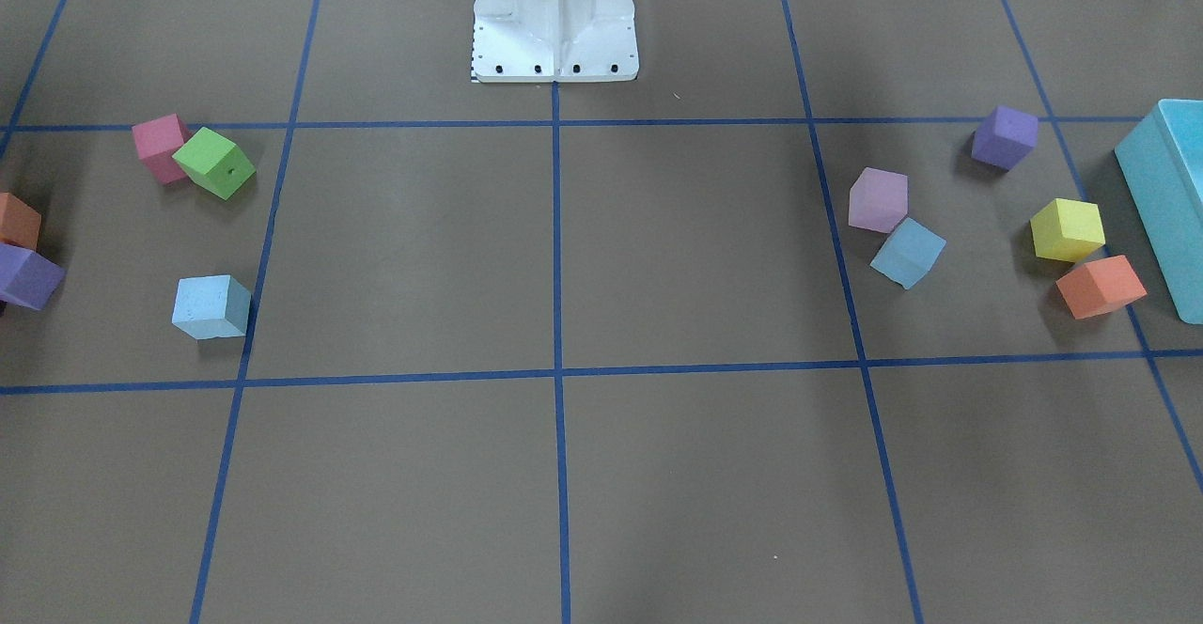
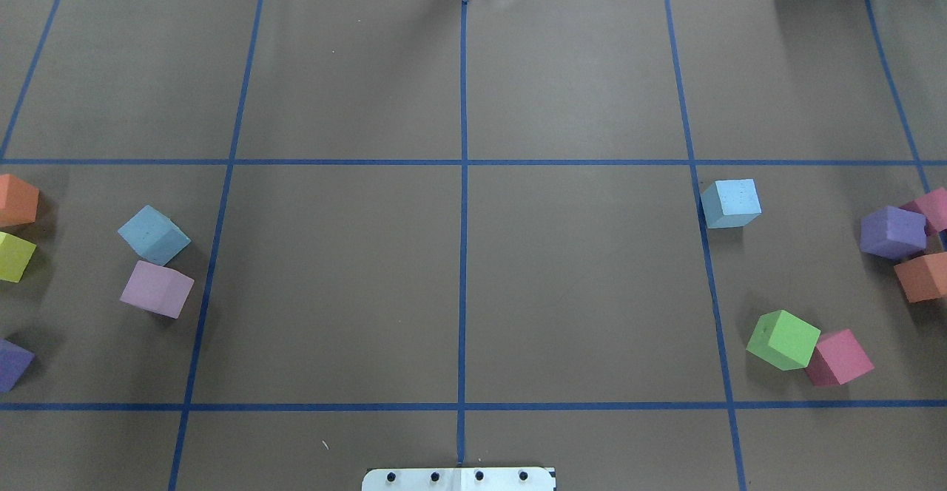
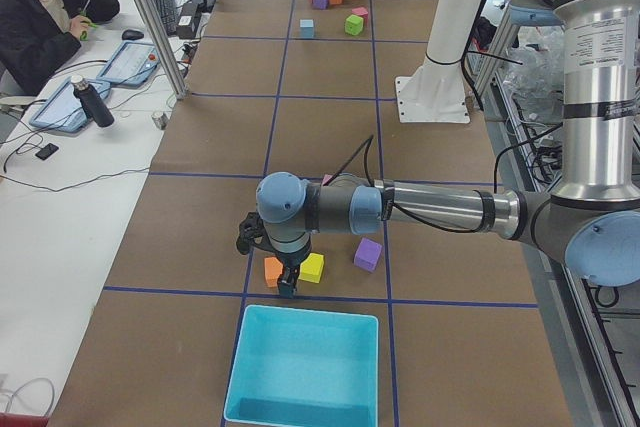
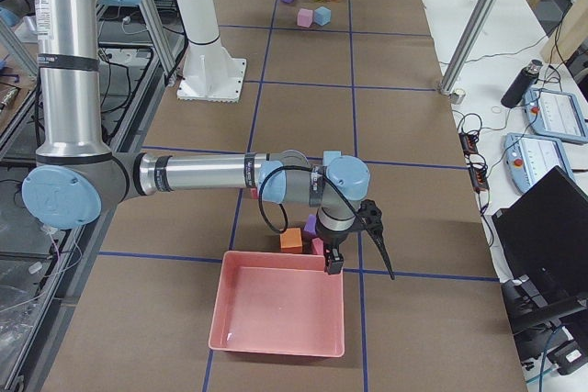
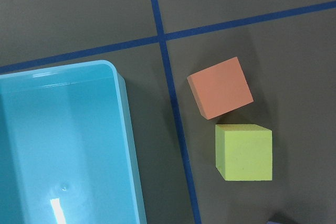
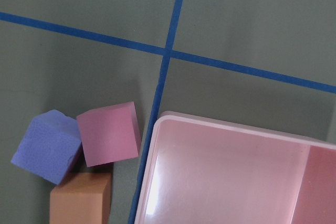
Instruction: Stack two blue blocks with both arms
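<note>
Two pale blue blocks lie apart on the brown table. One blue block (image 2: 153,234) is on the left side, touching a lilac cube (image 2: 157,289); it also shows in the front view (image 1: 908,252). The other blue block (image 2: 730,203) stands alone on the right side and shows in the front view (image 1: 211,307). My left gripper (image 3: 287,285) hangs over an orange cube (image 5: 220,87) and a yellow cube (image 5: 244,152), far from its block. My right gripper (image 4: 332,263) hangs at the pink tray's rim (image 4: 276,259). I cannot tell whether either gripper is open or shut.
A turquoise box (image 5: 52,140) stands at the table's left end, a pink tray (image 6: 236,171) at the right end. Green (image 2: 783,339), pink (image 2: 838,358), purple (image 2: 892,232) and orange (image 2: 922,276) cubes lie right. A white post (image 1: 554,23) stands midway along the table's edge.
</note>
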You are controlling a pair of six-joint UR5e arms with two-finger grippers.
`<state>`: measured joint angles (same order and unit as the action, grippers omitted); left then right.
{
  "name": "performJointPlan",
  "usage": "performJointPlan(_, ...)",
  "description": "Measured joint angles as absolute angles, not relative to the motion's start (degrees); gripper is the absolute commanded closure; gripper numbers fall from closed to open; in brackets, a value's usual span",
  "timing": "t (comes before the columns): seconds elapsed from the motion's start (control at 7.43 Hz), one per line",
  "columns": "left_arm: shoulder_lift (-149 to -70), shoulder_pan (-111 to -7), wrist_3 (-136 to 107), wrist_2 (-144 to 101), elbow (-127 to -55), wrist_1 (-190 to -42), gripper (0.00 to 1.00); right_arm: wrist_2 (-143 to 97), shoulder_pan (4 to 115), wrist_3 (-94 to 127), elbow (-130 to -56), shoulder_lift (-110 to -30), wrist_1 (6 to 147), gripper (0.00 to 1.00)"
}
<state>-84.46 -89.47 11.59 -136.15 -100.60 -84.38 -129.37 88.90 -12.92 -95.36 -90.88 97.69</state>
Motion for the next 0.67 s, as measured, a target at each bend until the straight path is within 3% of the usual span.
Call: performJointPlan(0.67, -84.9, -89.4, 11.4, -135.7, -101.8, -84.3, 0.02, -132.6, 88.6, -12.7, -94.6, -91.1, 90.6, 0.00)
